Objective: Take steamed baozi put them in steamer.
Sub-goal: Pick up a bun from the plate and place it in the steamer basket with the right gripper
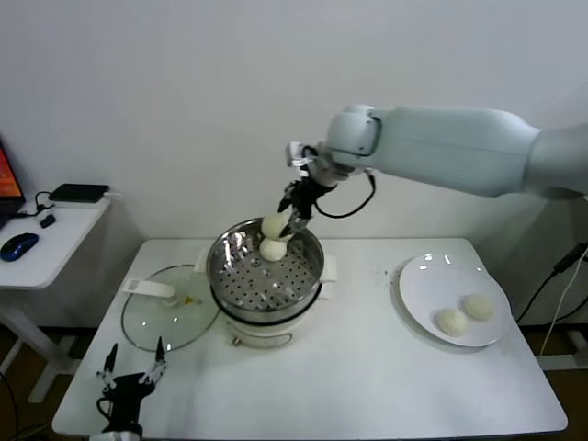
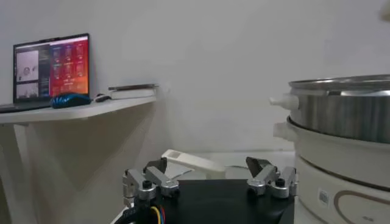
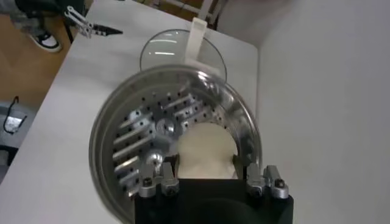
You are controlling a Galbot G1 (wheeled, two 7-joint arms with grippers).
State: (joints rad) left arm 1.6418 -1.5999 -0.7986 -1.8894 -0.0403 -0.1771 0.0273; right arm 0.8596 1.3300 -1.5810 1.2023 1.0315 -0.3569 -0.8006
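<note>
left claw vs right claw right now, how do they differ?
The left claw is open and empty; the right claw is shut on a baozi. The left claw sits low at the table's near edge beside the glass lid; the right claw hangs over the steamer, above another baozi. Both have the same metal-fingered build.
</note>
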